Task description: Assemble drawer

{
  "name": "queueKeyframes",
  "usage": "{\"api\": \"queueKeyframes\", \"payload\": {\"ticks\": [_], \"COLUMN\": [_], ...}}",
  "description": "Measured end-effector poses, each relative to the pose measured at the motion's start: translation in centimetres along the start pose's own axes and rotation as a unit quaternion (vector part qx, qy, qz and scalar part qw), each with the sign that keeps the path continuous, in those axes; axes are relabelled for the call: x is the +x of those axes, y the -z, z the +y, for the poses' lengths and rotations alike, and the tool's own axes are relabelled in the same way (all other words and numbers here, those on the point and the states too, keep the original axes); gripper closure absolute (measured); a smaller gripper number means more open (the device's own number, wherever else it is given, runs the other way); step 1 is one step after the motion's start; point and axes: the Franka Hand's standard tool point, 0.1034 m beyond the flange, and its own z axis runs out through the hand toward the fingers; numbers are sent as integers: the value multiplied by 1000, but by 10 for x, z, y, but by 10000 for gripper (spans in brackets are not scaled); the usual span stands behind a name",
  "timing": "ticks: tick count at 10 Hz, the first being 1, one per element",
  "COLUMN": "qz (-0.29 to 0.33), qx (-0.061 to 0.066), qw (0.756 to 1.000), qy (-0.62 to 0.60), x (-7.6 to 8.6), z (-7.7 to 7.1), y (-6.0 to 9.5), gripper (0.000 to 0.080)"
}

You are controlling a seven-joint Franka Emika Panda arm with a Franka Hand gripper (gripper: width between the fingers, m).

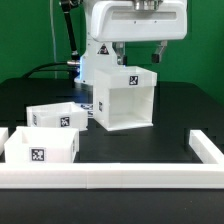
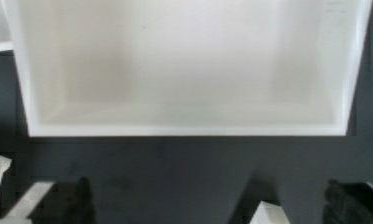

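Note:
The drawer's tall white housing stands mid-table, its open front toward the exterior view and a tag on its top. Two shallow white trays lie at the exterior view's left: one beside the housing, one nearer the front. My gripper hangs just above the housing's back edge, fingers wide apart and empty. In the wrist view the housing fills most of the picture as a white hollow box. My gripper shows there as dark fingers over black table, touching nothing.
A long low white border rail runs along the front and turns back at the exterior view's right. A white tagged object stands behind the housing, partly hidden. Dark cables lie at the back left.

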Motion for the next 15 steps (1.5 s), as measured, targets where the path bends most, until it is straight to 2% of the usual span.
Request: {"api": "queueKeyframes", "payload": {"ticks": [2,4,8,9,10,11,12,13,14,15], "qz": [-2,-3,13,13,18,18,18,18,18,18], "qx": [1,-1,-4,2,1,1,1,1,1,1], "qw": [1000,1000,1000,1000,1000,1000,1000,1000,1000,1000], "qy": [-3,2,3,1,0,0,0,0,0,0], "x": [-26,-42,-36,-36,-33,-33,-33,-33,-33,-33], "z": [-21,-33,-40,-40,-39,-39,-39,-39,-39,-39], "y": [-4,-14,-38,-47,-47,-47,-47,-47,-47,-47], "gripper": [150,150,150,150,150,252,387,387,581,714]}}
